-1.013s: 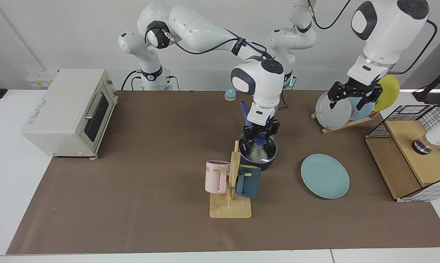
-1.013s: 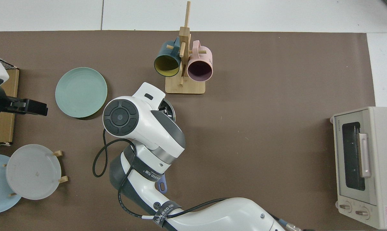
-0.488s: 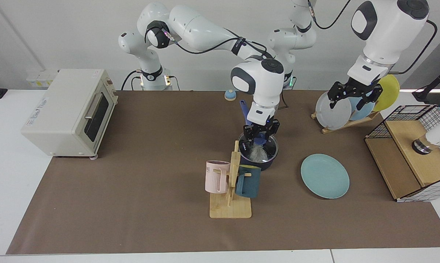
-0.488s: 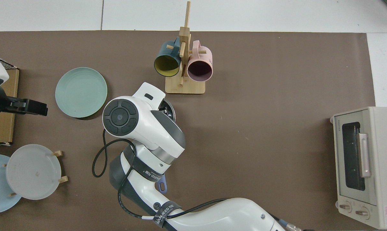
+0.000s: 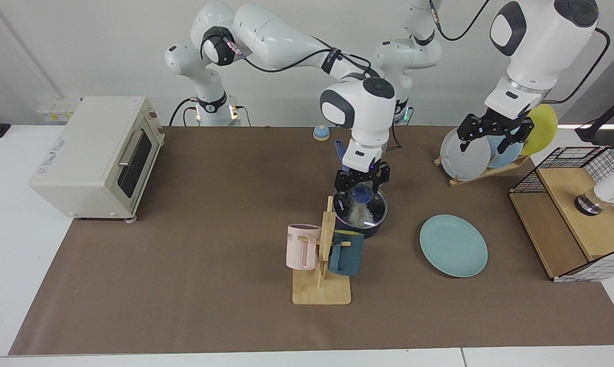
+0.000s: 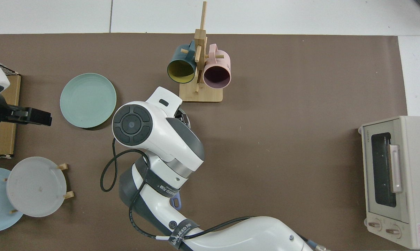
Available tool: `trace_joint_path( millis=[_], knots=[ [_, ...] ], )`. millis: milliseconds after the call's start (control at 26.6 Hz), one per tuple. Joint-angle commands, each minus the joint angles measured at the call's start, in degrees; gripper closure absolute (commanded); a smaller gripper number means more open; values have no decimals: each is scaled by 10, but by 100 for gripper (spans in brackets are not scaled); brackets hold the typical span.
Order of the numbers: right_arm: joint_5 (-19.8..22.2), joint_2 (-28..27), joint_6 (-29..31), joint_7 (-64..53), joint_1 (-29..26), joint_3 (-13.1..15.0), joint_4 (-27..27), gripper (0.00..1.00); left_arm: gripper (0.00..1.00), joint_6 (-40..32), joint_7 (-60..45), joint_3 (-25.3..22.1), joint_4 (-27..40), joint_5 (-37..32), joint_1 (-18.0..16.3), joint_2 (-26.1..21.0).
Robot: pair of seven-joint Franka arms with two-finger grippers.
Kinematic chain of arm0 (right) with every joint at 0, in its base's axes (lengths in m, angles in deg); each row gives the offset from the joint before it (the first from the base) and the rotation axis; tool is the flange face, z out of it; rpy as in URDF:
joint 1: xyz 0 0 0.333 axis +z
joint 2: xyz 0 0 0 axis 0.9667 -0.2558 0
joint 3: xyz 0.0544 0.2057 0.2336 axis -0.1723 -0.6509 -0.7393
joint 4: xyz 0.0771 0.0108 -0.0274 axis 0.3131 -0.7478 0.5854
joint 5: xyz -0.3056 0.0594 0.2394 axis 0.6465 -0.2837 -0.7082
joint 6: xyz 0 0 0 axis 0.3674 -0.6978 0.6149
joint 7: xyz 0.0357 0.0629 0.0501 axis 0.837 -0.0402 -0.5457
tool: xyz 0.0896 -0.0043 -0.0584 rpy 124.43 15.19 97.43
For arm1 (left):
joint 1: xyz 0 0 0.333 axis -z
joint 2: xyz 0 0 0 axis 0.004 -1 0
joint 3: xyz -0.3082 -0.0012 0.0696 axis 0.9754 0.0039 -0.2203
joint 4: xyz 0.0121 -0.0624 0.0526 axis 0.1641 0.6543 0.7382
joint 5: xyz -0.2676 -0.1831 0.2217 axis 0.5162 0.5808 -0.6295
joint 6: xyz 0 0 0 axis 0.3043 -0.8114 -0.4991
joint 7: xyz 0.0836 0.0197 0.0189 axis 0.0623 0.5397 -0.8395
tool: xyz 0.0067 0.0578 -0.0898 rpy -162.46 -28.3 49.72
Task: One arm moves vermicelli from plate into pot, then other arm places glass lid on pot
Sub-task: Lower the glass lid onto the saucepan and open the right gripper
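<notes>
Vermicelli [image 5: 358, 214] lies inside the pot [image 5: 362, 215], under the glass lid [image 5: 363, 203]. The right end effector [image 5: 362, 179] has risen off the blue knob, fingers apart and empty. The plate [image 5: 453, 245] is bare on the counter [image 5: 210, 285]. The left end effector [image 5: 494, 131] waits empty by the plate rack [image 5: 482, 171]. Both steps look done.

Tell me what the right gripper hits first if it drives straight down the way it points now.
Likely the glass lid's blue knob on the pot: the right gripper, open, hangs right above it.
</notes>
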Motion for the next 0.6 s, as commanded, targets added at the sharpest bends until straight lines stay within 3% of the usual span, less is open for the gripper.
trace_joint_path(
  millis=[0,188,338,563],
  knots=[
    [-33,43,-15,-9,-12,5,-9,1,0,-7,9,-6,6,9,6,6],
    [-32,107,-15,0,-50,7,-30,1,0,-7,8,-6,6,9,6,6],
    [-31,202,-34,4,-105,7,-110,1,0,-7,3,-6,6,9,6,6],
    [-28,303,-119,-1,-176,8,-203,1,0,-7,3,-5,6,9,6,6]
  ],
)
